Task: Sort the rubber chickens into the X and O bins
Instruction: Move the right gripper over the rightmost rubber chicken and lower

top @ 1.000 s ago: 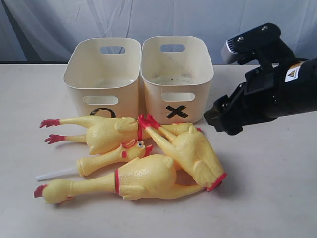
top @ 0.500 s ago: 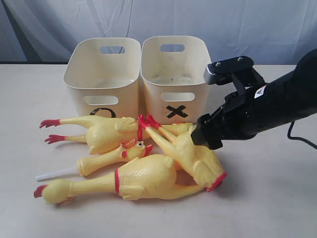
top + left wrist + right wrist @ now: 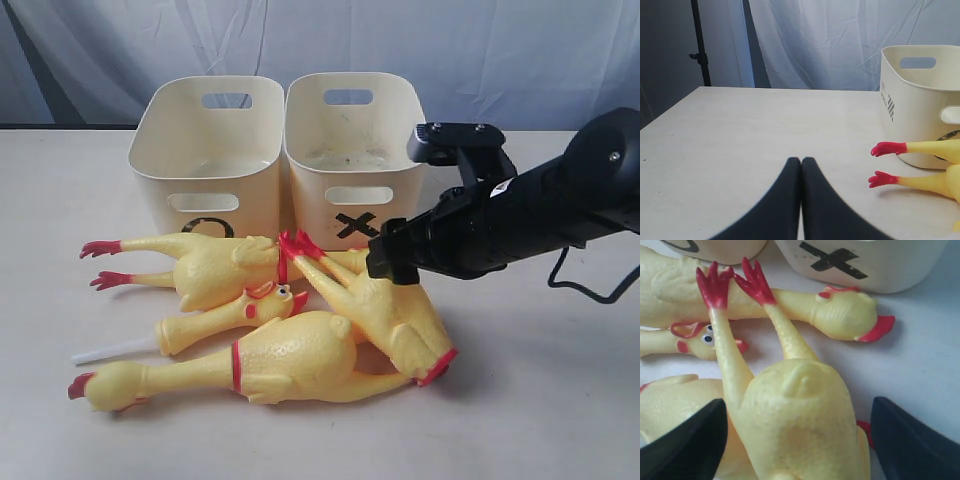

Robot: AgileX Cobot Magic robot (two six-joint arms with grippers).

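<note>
Nothing was sorted yet: both bins (image 3: 255, 200) were empty, and four chickens (image 3: 290, 360) lay outside. Fingers of the right gripper (image 3: 800, 435) stood apart around one; those of the left gripper (image 3: 801, 172) were together.

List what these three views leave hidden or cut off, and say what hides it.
- Exterior view: the O mark is half covered by the rearmost chicken.
- Exterior view: the right gripper hides part of the rightmost chicken.
- Right wrist view: the frame edge cuts off the rightmost chicken at its head.
- Left wrist view: the frame edge cuts off the rearmost chicken past its legs.
</note>
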